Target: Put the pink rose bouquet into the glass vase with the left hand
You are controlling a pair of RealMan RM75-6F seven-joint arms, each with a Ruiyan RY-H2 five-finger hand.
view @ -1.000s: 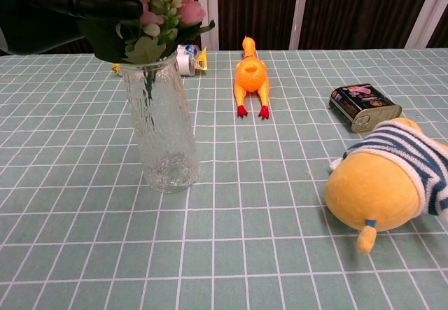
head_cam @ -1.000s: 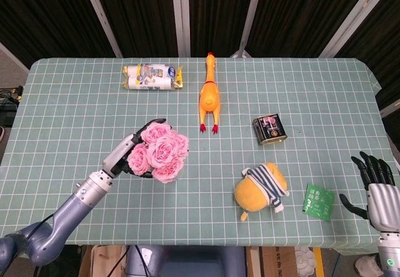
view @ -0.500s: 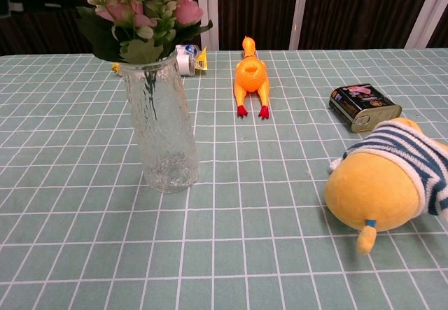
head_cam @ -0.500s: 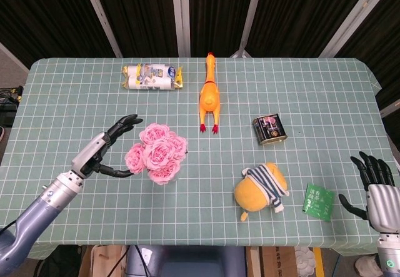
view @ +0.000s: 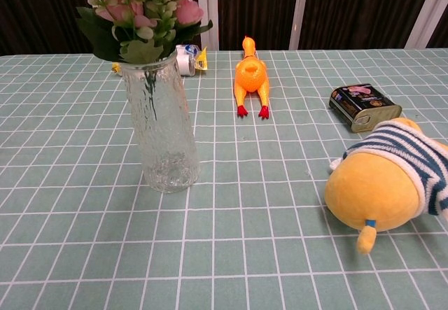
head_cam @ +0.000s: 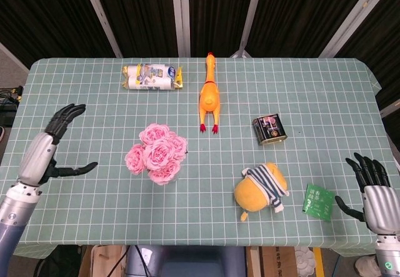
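Note:
The pink rose bouquet (head_cam: 157,152) stands upright in the glass vase (view: 160,128), its blooms and green leaves (view: 143,12) spreading above the rim. Seen from the head view, the roses hide the vase beneath them. My left hand (head_cam: 51,144) is far to the left of the bouquet near the table's left edge, fingers spread, holding nothing. My right hand (head_cam: 372,185) hangs open by the table's front right corner, fingers apart. Neither hand shows in the chest view.
A rubber chicken (head_cam: 209,94) lies behind the vase, a white snack packet (head_cam: 152,77) at the back. A small tin (head_cam: 269,130), a yellow striped plush (head_cam: 262,188) and a green sachet (head_cam: 319,202) lie to the right.
My left hand let go of the bouquet and drew away leftward across the table. The bouquet stays in the vase. The right hand barely shifted.

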